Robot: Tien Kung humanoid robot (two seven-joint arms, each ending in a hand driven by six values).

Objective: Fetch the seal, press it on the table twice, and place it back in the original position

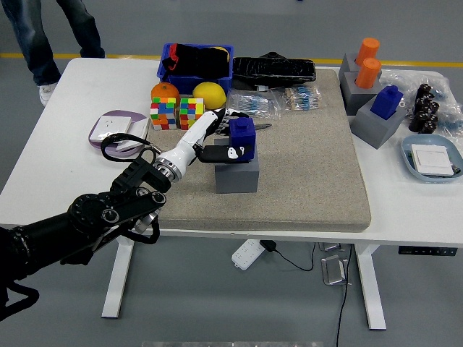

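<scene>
Left of the frame's centre, the left hand [217,142] grips the blue seal [241,137] over its grey holder [237,172].

This looked like a robotics lab or test hall; a white height-adjustable table [51,170] stood on a bare grey concrete floor [405,32] crossed by a yellow painted line [130,56] beyond the table; a white power strip [248,254] and loose cables lay under the table; on the table sat a grey felt mat [304,173] and assorted props, such as colourful puzzle cubes [178,113] on the back left of the mat.
</scene>
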